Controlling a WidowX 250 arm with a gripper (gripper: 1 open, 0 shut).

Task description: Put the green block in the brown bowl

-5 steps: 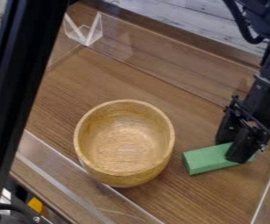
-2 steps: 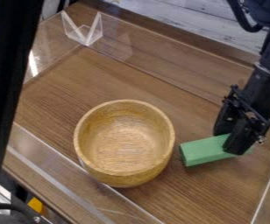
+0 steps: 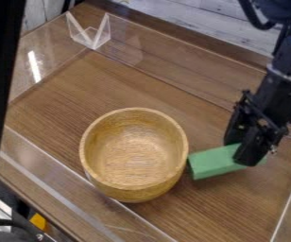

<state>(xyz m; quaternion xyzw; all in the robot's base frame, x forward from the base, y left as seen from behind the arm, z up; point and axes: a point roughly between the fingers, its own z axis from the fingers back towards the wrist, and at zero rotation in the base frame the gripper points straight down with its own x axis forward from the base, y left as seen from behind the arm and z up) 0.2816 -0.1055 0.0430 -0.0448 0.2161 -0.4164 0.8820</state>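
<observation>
No writing or label could be read anywhere on the scene. The brown bowl (image 3: 134, 153), round, thick-walled and pale with grain showing, sat empty on the wooden tabletop (image 3: 123, 85). Just to its right was the green block (image 3: 213, 164), flat, plain and matte, its near end close against the bowl's wall and tilted slightly, while the black end effector (image 3: 251, 151) pinched its far end between its fingers from above.
</observation>
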